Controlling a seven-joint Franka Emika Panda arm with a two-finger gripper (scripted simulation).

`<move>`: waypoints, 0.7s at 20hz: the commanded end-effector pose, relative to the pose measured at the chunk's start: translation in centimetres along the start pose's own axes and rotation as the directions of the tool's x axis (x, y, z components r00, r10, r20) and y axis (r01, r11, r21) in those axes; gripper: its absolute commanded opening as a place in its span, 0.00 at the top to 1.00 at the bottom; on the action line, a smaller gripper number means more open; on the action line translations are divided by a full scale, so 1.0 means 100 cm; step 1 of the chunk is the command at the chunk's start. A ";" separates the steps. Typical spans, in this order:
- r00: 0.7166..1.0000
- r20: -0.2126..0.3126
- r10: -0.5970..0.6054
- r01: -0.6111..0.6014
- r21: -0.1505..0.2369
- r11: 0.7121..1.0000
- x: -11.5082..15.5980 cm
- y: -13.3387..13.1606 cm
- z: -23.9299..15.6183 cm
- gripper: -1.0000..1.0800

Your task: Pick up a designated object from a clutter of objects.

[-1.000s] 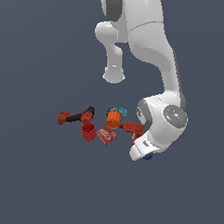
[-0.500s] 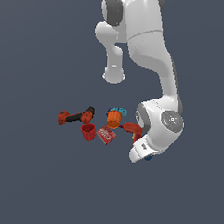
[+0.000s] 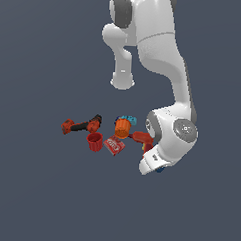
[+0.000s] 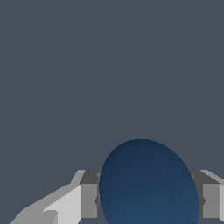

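A: exterior view first; arm is bent low at the exterior view's right of the clutter; end effector (image 3: 157, 168) sits under the wrist housing, mostly hidden; just a sliver of dark blue ball (image 3: 160, 169) shows at its tip, close to the surface (image 3: 48, 199); drill (image 3: 140, 137) is just beside the wrist, box (image 3: 114, 145), cup (image 3: 95, 141), ribbed thing (image 3: 122, 126) and tool (image 3: 82, 125) further to the exterior view's left.

B: risk there?

A: wrist sweeping the drill if it swings toward the clutter; can't see finger gap from here.

B: wrist view?

A: ball (image 4: 148, 183) fills the space between both fingers (image 4: 74, 201); fingers sit at its flanks, narrow; looks like they're gripping it, contact itself I can't confirm.

B: failure mode?

A: round ball, flat pads; off-centre pinch could squirt it out on lift; light grip means slip.
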State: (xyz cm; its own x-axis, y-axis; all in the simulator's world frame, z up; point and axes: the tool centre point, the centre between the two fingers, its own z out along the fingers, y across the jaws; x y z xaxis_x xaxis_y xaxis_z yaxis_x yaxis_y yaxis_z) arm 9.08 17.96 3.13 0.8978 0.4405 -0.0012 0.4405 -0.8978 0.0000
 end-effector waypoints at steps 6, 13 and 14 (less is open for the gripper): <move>1.000 -0.001 0.000 0.000 0.000 1.000 0.003 0.001 -0.023 1.00; 1.000 -0.001 -0.001 0.001 0.000 1.000 0.009 0.003 -0.080 1.00; 1.000 -0.001 -0.001 0.001 0.000 1.000 0.010 0.004 -0.090 1.00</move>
State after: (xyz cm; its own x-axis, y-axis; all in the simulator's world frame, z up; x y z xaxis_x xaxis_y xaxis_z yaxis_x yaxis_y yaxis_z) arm 9.92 18.04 10.53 0.8975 0.4410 -0.0022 0.4410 -0.8975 -0.0002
